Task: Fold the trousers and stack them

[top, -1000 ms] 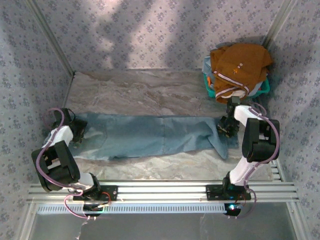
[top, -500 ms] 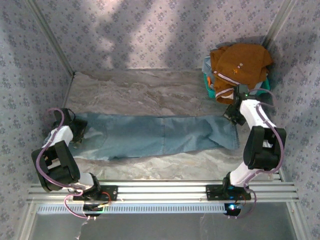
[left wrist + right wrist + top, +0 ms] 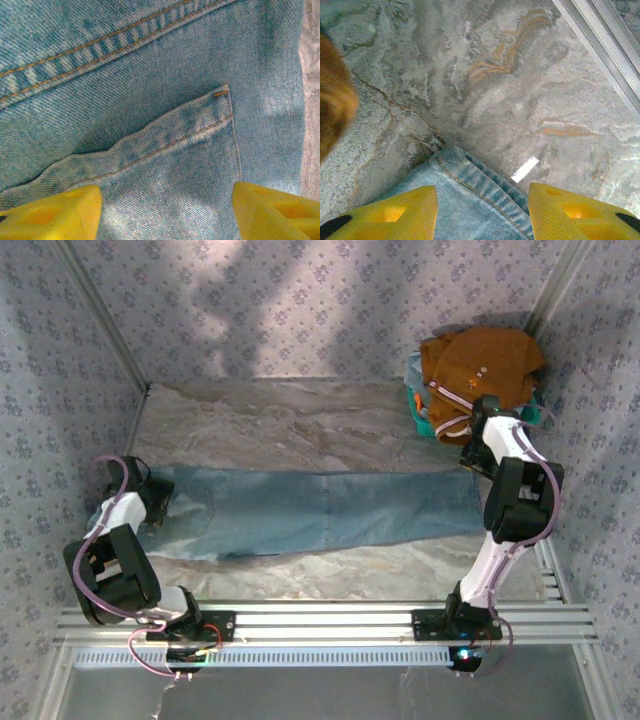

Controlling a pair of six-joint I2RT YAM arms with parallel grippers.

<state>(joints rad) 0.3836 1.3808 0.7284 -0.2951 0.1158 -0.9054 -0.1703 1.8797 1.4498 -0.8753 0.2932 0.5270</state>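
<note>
Lengthwise across the marble-patterned table (image 3: 300, 420) lies one pair of light blue faded jeans (image 3: 320, 508), spread flat with the two legs laid together. The waist end is at the left and the hems are at the right, between the two robot arms bolted at the near edge. At the waist end, the left gripper (image 3: 165, 215) hangs close over the denim with its two yellow fingertips (image 3: 50, 215) spread wide. Nothing is pinched between them; the stitched corner of one pocket (image 3: 220, 97) and a double row of orange seam stitching (image 3: 100, 42) show just beyond them. At the other end, the right gripper (image 3: 480, 210) sits over the far corner of the hem (image 3: 485, 185), its two yellow fingertips (image 3: 575, 210) likewise apart and closed on nothing. The folded hem edge runs between them, with bare table beyond. One small bright white mark (image 3: 525, 169) sits on the table just past the hem; what it is cannot be told. One orange-brown garment with white striped trim (image 3: 480, 365) is heaped in a teal basket (image 3: 425, 422) in the back right corner, near the right gripper but apart from the jeans; its blurred edge also shows at the left of the right wrist view. One metal rail (image 3: 605, 30) borders the table on the right side, and patterned fabric walls (image 3: 300, 300) close in the work area on three sides.
</note>
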